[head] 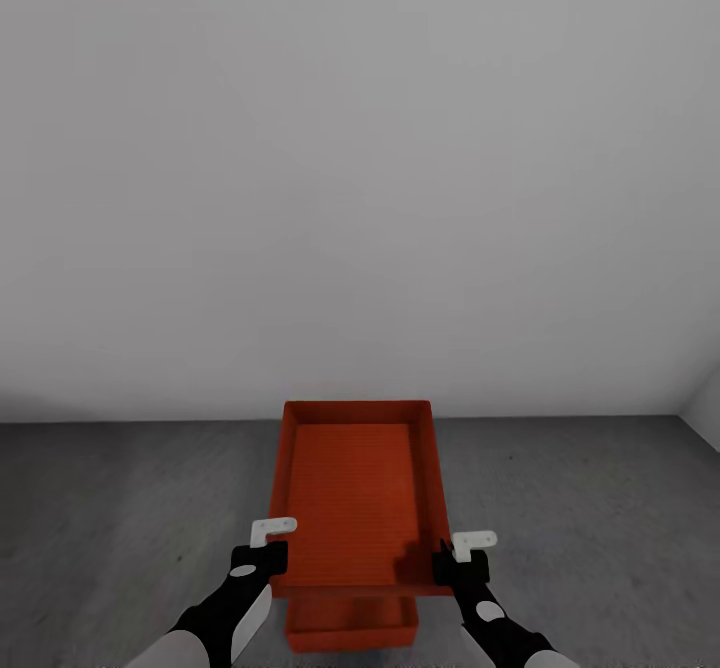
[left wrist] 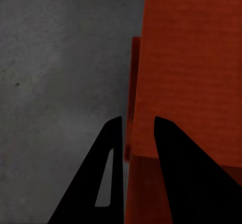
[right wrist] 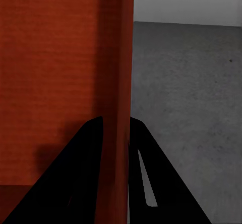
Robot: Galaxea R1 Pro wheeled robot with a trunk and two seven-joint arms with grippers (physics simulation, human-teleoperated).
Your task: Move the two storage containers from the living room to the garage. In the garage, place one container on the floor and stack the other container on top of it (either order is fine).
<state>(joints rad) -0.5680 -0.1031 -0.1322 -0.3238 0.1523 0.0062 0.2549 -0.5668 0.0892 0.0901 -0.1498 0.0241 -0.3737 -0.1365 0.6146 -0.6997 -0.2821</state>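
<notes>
Both arms look pretty much identical: glossy black shells near the wrist with white panels further back toward the body, plus a small pale grey oval marking on top of each wrist. The left gripper [head: 270, 548] and right gripper [head: 458, 558] each have a black block body with a little white L-shaped bracket sticking off the top. Up close in the wrist views the fingers [left wrist: 108, 183] are flat black wedges tapering to a point, and the outer one has a narrow slot cut through it [right wrist: 143, 181].

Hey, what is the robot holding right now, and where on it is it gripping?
Both pincers hold the upper storage container: left pincer on its left wall, right pincer on its right wall, near the closest corners. The lower container sits on the floor.
</notes>
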